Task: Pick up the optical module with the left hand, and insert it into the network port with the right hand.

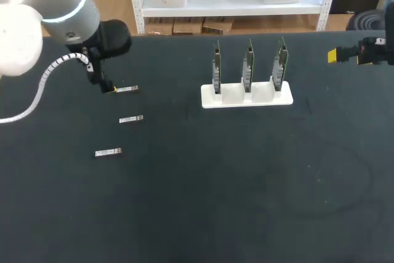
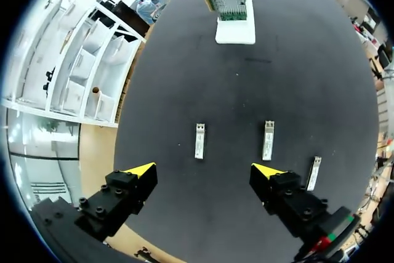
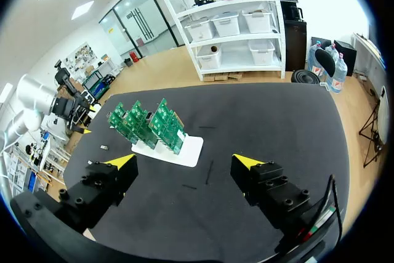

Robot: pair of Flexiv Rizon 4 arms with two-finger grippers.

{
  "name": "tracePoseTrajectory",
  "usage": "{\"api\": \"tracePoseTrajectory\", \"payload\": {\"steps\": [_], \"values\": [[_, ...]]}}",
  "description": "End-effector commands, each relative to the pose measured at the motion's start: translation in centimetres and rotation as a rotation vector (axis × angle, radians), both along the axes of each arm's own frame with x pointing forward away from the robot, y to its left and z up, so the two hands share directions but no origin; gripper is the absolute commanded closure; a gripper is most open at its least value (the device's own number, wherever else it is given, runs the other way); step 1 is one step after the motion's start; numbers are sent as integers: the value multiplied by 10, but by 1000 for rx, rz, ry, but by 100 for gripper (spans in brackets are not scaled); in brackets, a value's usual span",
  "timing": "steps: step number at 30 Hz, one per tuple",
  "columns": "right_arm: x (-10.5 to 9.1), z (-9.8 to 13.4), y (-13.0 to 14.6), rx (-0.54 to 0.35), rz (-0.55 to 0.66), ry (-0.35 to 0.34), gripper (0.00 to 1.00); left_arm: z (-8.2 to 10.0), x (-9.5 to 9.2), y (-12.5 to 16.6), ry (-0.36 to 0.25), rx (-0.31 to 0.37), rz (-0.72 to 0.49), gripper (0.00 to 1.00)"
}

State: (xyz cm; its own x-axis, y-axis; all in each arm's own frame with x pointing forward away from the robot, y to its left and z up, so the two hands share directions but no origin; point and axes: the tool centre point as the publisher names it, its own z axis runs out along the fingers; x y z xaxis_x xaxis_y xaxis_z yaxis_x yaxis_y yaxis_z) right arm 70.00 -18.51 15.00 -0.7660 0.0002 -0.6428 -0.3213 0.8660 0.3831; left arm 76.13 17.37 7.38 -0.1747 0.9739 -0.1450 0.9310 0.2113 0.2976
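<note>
Silver module (image 2: 199, 140), ungripped, just ahead of my left gripper (image 2: 204, 170), spread wide; right gripper (image 3: 184, 161) wide too. Next: I lower, close.

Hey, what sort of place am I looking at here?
Probably a robotics test lab: a robot arm over a black table, three small optical modules laid out, and circuit cards standing upright in a white rack.
</note>
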Motion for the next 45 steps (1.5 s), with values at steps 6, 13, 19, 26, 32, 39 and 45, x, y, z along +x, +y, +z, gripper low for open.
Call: {"api": "tracePoseTrajectory", "payload": {"steps": [6,13,19,26,32,39,45], "values": [[0,0,0,0,0,0,0,-15,20,-1,27,87,-57,0],[0,0,0,0,0,0,0,-25,25,-1,48,120,-63,0],[0,0,0,0,0,0,0,-37,17,3,78,134,-50,0],[0,0,0,0,0,0,0,-47,12,4,110,117,-20,0],[0,0,0,0,0,0,0,-56,9,0,127,89,-1,0],[0,0,0,0,0,0,0,-59,14,-7,121,81,-13,0],[0,0,0,0,0,0,0,-65,19,-10,127,93,-24,0]]}}
